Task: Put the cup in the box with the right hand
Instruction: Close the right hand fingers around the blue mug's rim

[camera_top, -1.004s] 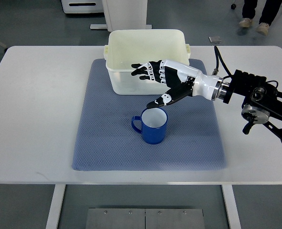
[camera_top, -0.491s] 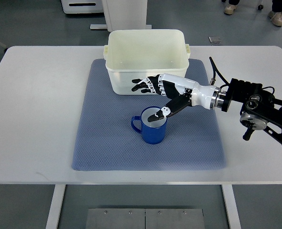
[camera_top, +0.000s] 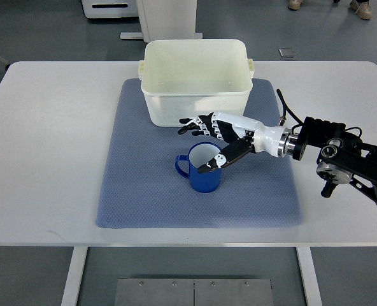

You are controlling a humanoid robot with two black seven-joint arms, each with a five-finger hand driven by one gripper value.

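Right hand (camera_top: 217,137), fingers spread, holds its thumb across the near side of the blue cup (camera_top: 204,170).

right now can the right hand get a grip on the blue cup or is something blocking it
Probably yes. The right hand is already at the blue cup, fingers spread behind the rim and thumb reaching across its near side. Nothing lies between them; the box stands clear behind on the mat.

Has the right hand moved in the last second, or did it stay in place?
Yes. The right hand has moved down the picture, away from the white box and onto the blue cup.
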